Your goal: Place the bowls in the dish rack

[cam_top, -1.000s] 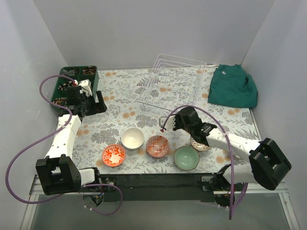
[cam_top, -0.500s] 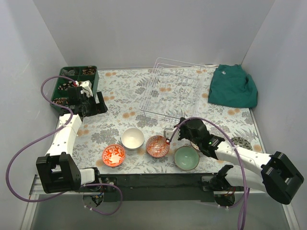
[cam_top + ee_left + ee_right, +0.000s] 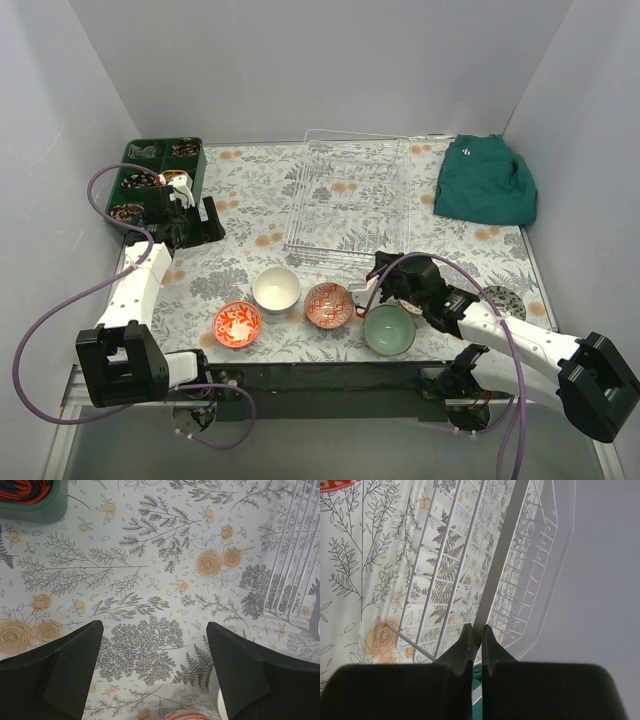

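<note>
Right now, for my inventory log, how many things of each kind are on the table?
Small round ceramic bowls: 6 (orange-red patterned, plain white, red-white patterned, mint green, dark patterned, another patterned one partly hidden)
Silvery wire-grid dish rack: 1
Dark green compartmented plastic tray: 1
Crumpled green cloth: 1
Total: 9

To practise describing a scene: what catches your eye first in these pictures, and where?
The empty wire dish rack sits centre-back, the right gripper shut on its near corner. Four bowls line the near edge, from the orange-red bowl to the mint green bowl. A green cloth lies far right.
</note>
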Available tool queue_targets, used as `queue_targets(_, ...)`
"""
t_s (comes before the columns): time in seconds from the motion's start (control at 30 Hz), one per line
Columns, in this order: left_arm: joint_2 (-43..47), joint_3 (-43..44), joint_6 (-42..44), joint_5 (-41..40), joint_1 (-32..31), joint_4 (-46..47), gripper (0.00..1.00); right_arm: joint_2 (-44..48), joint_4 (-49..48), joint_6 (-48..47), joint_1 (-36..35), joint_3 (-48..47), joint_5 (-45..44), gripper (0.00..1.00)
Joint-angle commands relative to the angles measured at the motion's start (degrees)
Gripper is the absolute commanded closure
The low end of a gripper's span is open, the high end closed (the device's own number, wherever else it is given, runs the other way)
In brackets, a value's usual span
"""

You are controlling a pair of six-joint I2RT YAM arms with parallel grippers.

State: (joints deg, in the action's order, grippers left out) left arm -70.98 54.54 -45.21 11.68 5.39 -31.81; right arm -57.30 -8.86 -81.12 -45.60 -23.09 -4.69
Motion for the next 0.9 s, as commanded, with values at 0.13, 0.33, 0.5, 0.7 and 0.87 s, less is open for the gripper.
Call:
queue_targets(0.13,2.43,0.21,0.74,0.97,-0.20,-0.09,0.15,-7.91,13.96,-10.01,5.59,-3.44,9.95,0.99)
queue_targets(0.33,1.55,1.18,0.39,1.59,-0.20,0.00,0.15,-11.69,13.87,-12.57,10.35,-7.14,11.63,0.99)
queue_targets(0.5,1.11,1.97,0.83,1.68,-0.29,-0.09,0.15,-15.29,12.91,-7.22,11.15,-11.08,9.53,0.99)
queue_targets(0.7,0.41,3.20,1.00,2.64,-0.12,-0.44,0.15,-20.48,11.15,0.61,11.15,-16.45,7.42,0.99)
queue_targets(0.87,0.14,3.81,1.00,2.64,-0.29,-0.71,0.15,-22.07,11.15,4.12,10.89,-18.92,6.97,0.99)
